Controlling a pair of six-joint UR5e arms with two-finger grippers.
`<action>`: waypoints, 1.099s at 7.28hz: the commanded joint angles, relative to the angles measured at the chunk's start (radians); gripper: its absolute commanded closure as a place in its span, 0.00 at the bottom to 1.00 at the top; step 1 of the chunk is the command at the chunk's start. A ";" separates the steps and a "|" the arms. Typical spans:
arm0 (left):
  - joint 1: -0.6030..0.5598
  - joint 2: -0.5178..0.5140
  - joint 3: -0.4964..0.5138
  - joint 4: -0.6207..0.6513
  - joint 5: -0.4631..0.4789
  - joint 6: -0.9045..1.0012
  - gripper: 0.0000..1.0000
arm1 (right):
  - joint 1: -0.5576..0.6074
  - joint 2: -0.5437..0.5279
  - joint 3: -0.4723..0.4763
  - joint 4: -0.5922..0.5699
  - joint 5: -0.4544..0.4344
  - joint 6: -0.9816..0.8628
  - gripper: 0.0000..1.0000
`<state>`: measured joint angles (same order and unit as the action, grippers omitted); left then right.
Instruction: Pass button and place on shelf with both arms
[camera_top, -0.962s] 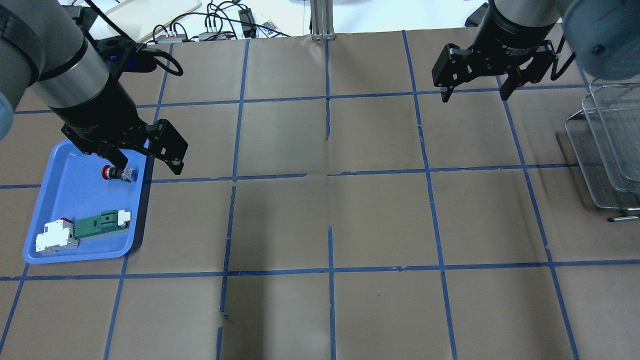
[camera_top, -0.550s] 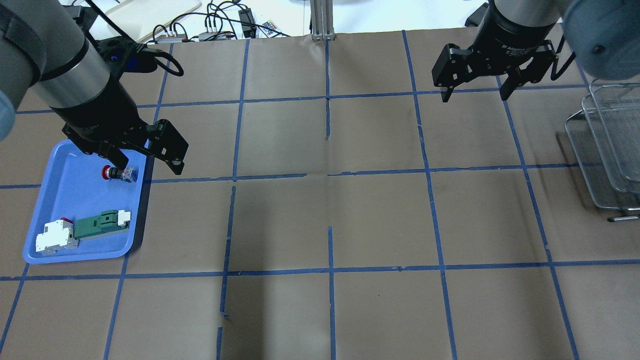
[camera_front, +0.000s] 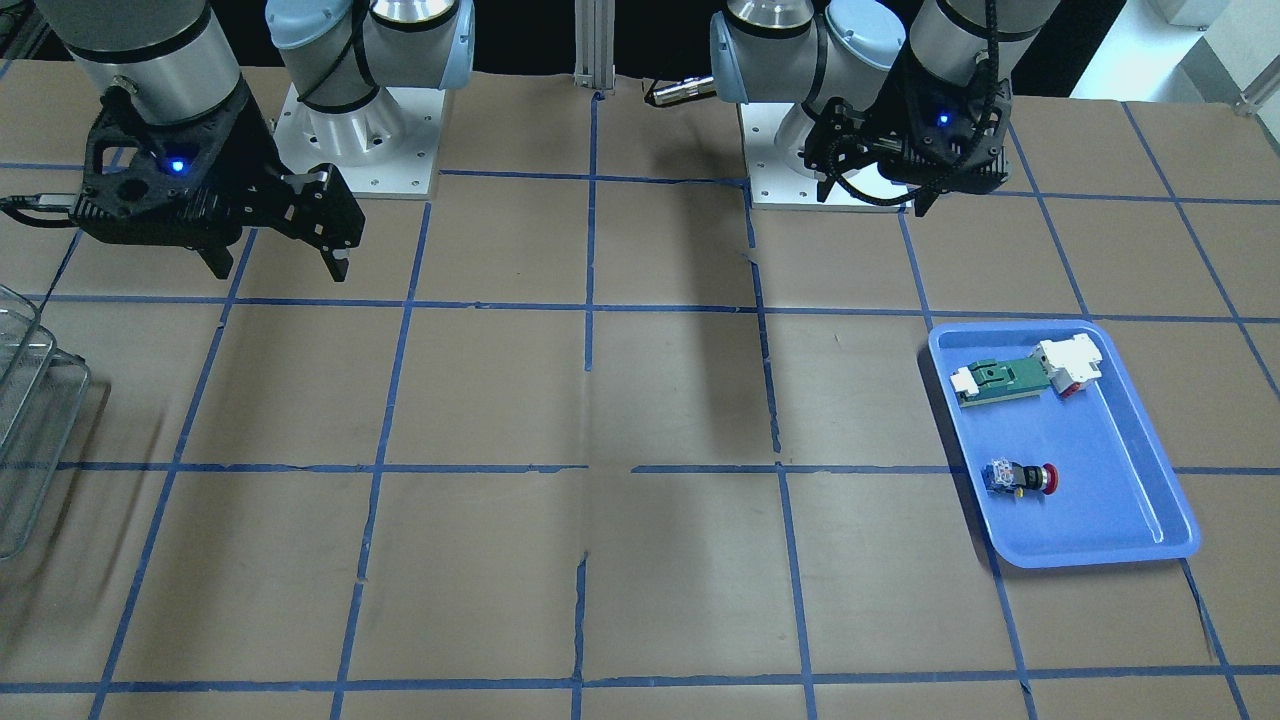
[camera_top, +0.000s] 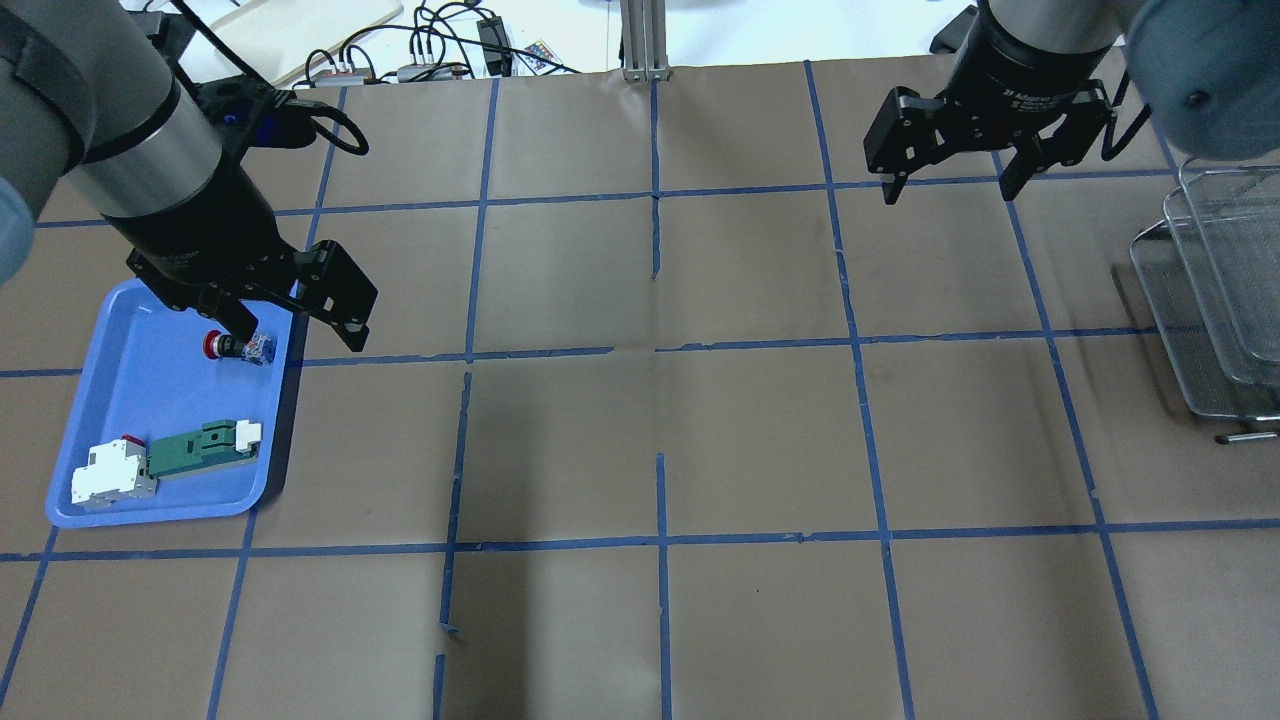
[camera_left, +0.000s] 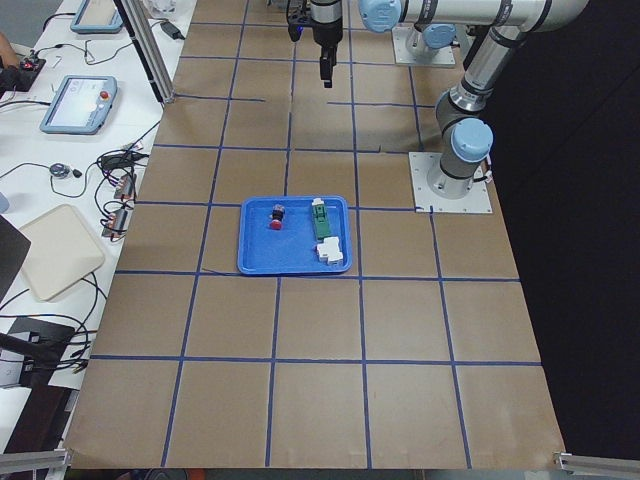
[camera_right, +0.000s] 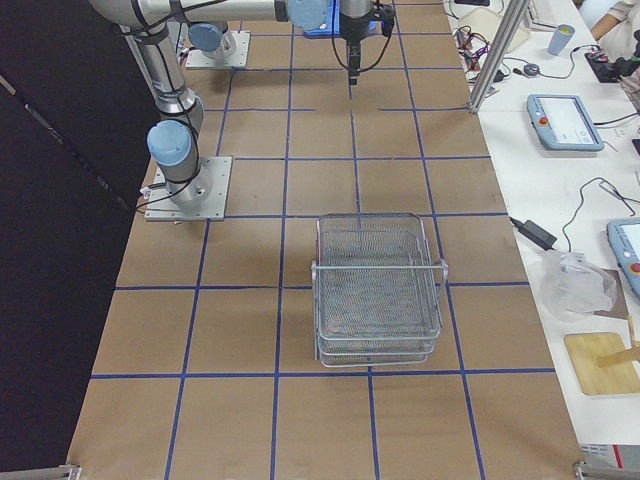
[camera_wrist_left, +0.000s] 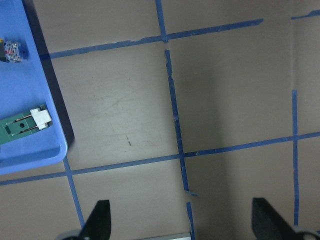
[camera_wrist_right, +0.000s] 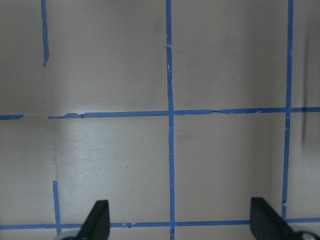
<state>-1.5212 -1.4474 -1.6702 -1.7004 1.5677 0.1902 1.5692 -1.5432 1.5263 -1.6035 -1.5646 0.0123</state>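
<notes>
The button lies on its side in the blue tray on the desk, apart from the green-and-white part in the same tray. The left gripper hangs raised by the tray's edge nearest the desk's middle, fingers spread wide, holding nothing. The right gripper hangs over bare desk, also spread and empty, near the wire shelf.

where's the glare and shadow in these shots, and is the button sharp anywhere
Right wrist view: pale glare patch on the table. Overhead view: broad dark shadow bands mid-table, washed-out white beyond its far edge. Front view: button small but sharp; tray rim glints.
</notes>
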 joint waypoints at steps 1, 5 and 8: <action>0.003 -0.001 -0.002 0.007 -0.002 0.005 0.00 | 0.000 0.000 0.002 0.001 0.000 0.002 0.00; 0.284 -0.024 -0.023 0.108 0.002 -0.038 0.00 | 0.000 0.000 0.002 0.001 0.000 0.000 0.00; 0.495 -0.120 -0.010 0.264 -0.014 -0.317 0.00 | 0.000 0.000 0.002 0.001 0.000 0.000 0.00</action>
<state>-1.0972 -1.5249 -1.6921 -1.4965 1.5565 -0.0154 1.5692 -1.5431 1.5278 -1.6030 -1.5647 0.0127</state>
